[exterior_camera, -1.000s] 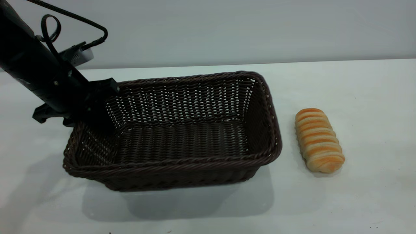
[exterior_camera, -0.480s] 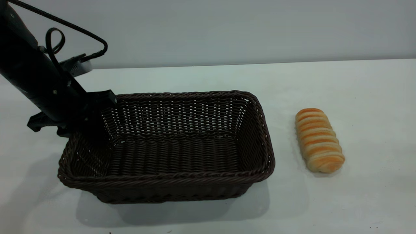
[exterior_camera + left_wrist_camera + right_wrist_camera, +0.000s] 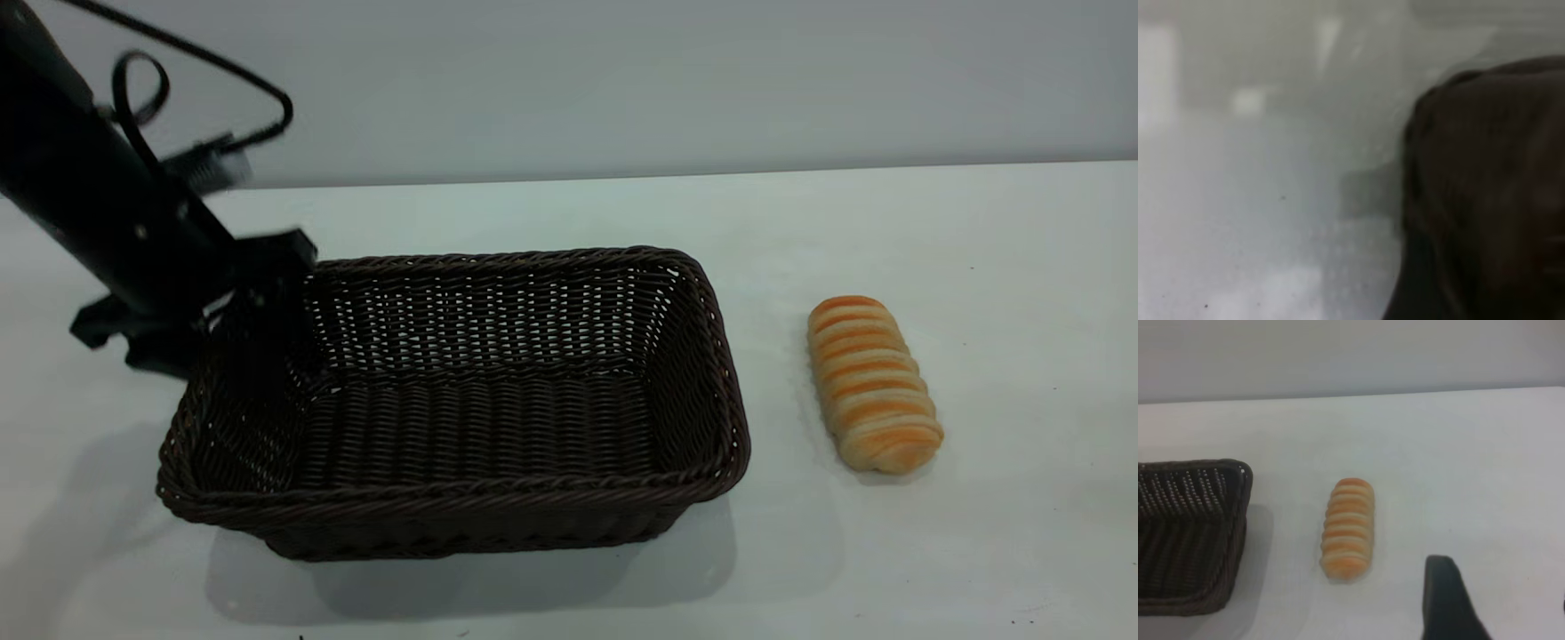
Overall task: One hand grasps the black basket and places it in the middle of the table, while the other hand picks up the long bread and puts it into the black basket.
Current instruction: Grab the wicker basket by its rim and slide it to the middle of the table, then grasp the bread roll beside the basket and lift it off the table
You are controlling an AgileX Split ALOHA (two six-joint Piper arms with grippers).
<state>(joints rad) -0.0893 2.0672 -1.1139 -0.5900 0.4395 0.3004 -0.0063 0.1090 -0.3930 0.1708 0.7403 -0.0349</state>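
The black basket (image 3: 462, 498) rests flat on the white table (image 3: 569, 213), left of centre. My left gripper (image 3: 252, 307) is at the basket's left rim, its tips lost against the dark weave. The left wrist view shows only a blurred dark part of the basket (image 3: 1485, 187) over the table. The long bread (image 3: 871, 382) lies on the table just right of the basket, apart from it. In the right wrist view the bread (image 3: 1347, 527) lies beside the basket's corner (image 3: 1191, 520), and my right gripper (image 3: 1501, 607) is open and empty, short of the bread.
A black cable (image 3: 222, 76) loops above the left arm. Bare white table lies to the right of the bread and in front of the basket. A grey wall (image 3: 622, 80) stands behind the table's far edge.
The basket, held tilted off the table a second ago, has come down flat and slightly left. Since half a second ago the left gripper has shifted a little while the basket stayed still.
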